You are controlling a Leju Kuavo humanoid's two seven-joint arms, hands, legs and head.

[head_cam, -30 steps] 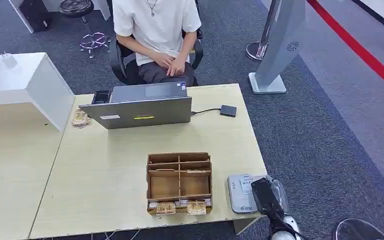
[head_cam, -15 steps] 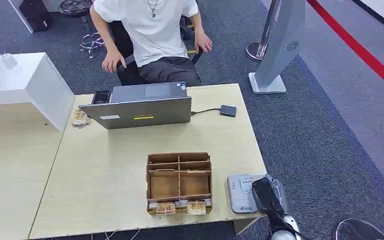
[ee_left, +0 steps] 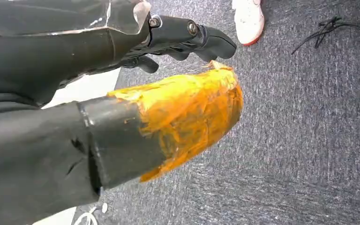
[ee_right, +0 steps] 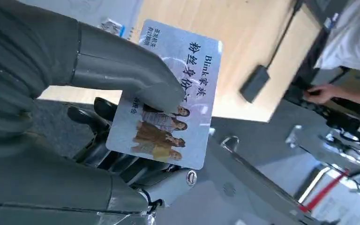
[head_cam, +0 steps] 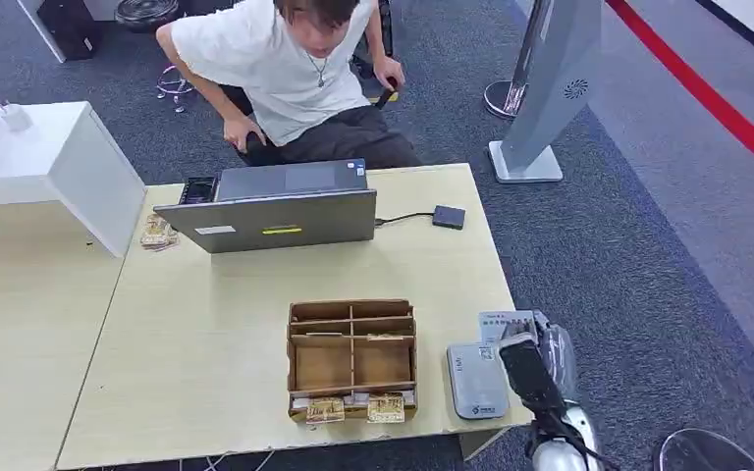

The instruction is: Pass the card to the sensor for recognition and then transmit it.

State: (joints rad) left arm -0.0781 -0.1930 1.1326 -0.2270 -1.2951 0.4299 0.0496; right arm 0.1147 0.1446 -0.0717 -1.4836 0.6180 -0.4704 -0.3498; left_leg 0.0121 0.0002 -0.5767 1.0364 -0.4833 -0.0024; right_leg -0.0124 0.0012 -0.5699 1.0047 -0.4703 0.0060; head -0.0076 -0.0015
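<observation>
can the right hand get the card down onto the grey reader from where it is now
Probably yes. The right hand pinches the card just beyond the grey reader at the table's near right corner. Nothing sits between them; the cardboard organizer stands off to the reader's other side.

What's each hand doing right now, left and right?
Left hand: holds nothing, and is open.
Right hand: holding the card, thumb pressed on its face.
</observation>
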